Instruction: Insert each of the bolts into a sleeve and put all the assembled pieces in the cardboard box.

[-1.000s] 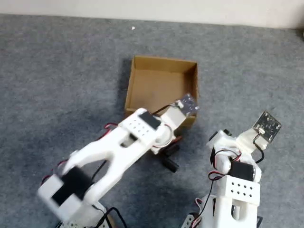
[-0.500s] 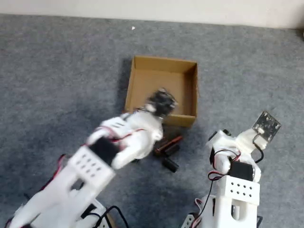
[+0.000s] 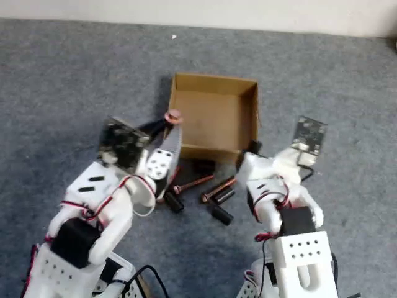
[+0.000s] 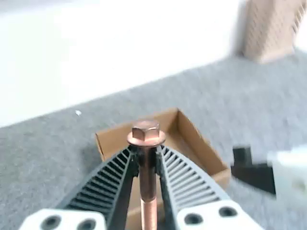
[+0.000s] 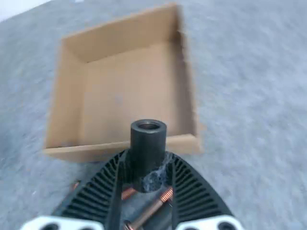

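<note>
My left gripper is shut on a copper bolt, held upright with its hex head up beside the cardboard box's left wall. The left wrist view shows the bolt clamped between the fingers of the left gripper, with the cardboard box beyond. My right gripper sits at the box's near right corner, shut on a black sleeve that stands upright with its bore up in the right gripper. The box is open.
On the grey carpet in front of the box lie three loose copper bolts and three black sleeves. The other arm's black jaw appears in the left wrist view. A pale wall borders the far side.
The left arm swung back from over the loose parts to the left and now holds a bolt up. The right arm moved forward and left toward the box's front corner.
</note>
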